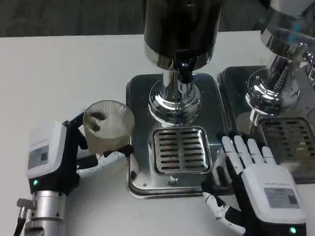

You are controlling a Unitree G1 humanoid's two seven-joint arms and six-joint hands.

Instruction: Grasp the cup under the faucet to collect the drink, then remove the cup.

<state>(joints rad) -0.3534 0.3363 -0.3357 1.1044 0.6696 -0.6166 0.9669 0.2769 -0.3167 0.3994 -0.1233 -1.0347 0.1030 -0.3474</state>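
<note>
A clear ribbed plastic cup (108, 125) stands upright on the white table, just left of the drink dispenser's steel base. My left hand (60, 156) wraps around the cup, with fingers on its left side and below its front. The black faucet (184, 67) hangs under the dark tank, above the slotted drip grille (180, 149). The cup is to the left of the grille, not beneath the faucet. My right hand (253, 178) lies open at the base's right edge, its fingers stretched flat and holding nothing.
The dispenser's steel base tray (142, 97) and chrome column (174, 100) fill the centre. A second dispenser (283, 65) with its own drip tray (291, 138) stands at the right. Bare white table (50, 73) spreads to the left and back.
</note>
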